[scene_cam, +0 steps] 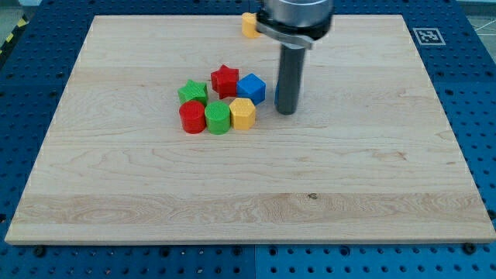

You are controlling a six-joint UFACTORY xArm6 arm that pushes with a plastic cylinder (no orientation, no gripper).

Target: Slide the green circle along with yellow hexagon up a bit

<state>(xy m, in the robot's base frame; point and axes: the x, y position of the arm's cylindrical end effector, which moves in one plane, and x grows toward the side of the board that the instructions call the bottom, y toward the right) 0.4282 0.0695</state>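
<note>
The green circle [218,118] and the yellow hexagon [243,113] sit side by side near the board's middle, touching, the hexagon on the view's right. My tip [286,111] rests on the board a little to the right of the yellow hexagon, apart from it. A red circle [192,117] touches the green circle on its left. A green star [193,93], a red star [225,80] and a blue block [251,87] stand just above them in a tight cluster.
A yellow block [249,25] lies near the board's top edge, partly hidden behind the arm [295,17]. The wooden board [116,186] lies on a blue perforated table. A marker tag [426,36] is at the top right corner.
</note>
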